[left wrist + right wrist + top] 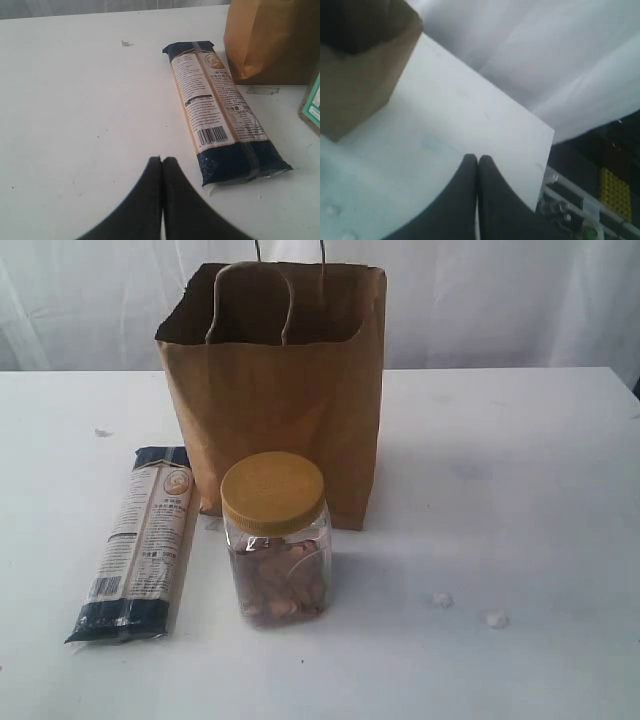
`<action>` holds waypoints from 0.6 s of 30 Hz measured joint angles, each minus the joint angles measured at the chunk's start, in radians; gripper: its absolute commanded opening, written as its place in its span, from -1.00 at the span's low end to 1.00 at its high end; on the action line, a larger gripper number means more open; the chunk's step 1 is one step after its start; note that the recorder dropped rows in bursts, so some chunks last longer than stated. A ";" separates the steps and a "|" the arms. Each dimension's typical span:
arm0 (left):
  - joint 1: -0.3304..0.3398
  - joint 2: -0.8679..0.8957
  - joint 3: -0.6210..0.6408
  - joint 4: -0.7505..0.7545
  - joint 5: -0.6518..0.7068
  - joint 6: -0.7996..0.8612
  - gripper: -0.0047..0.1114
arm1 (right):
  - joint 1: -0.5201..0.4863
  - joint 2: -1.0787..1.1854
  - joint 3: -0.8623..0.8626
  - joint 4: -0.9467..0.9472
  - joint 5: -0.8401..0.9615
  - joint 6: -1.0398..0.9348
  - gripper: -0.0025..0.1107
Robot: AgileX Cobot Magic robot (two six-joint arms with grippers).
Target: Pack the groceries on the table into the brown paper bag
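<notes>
The brown paper bag (pixel 280 390) stands open and upright at the middle back of the white table (pixel 520 490). In front of it stands a clear jar with a yellow lid (pixel 274 538), filled with brown pieces. A long navy-beige pasta packet (pixel 140 540) lies flat to the jar's left. Neither arm shows in the exterior view. In the left wrist view my left gripper (pixel 162 161) is shut and empty above bare table, beside the pasta packet (pixel 220 115) and near the bag (pixel 272 40). My right gripper (pixel 477 159) is shut and empty, with the bag (pixel 355 75) off to one side.
Small white crumbs (pixel 441 599) lie on the table right of the jar, and another crumb (pixel 101 432) lies at the left. A green-edged corner of a label (pixel 313 102) shows at the left wrist view's edge. The table's far edge (pixel 545 150) and metal framing (pixel 570 197) appear beyond my right gripper.
</notes>
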 measured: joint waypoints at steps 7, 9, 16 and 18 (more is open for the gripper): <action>0.000 0.000 0.000 0.000 0.000 0.000 -0.92 | 0.000 -0.003 0.277 -0.025 -0.105 0.015 -0.96; 0.000 0.000 0.000 0.000 0.000 0.000 -0.92 | -0.006 0.040 0.419 -0.027 -0.221 0.037 -0.96; 0.000 0.000 0.000 0.000 0.000 0.000 -0.92 | -0.091 0.351 0.626 0.033 -0.361 0.176 -0.96; 0.000 0.000 0.000 0.000 0.000 0.000 -0.92 | -0.102 0.419 0.630 0.113 -0.359 0.165 -0.96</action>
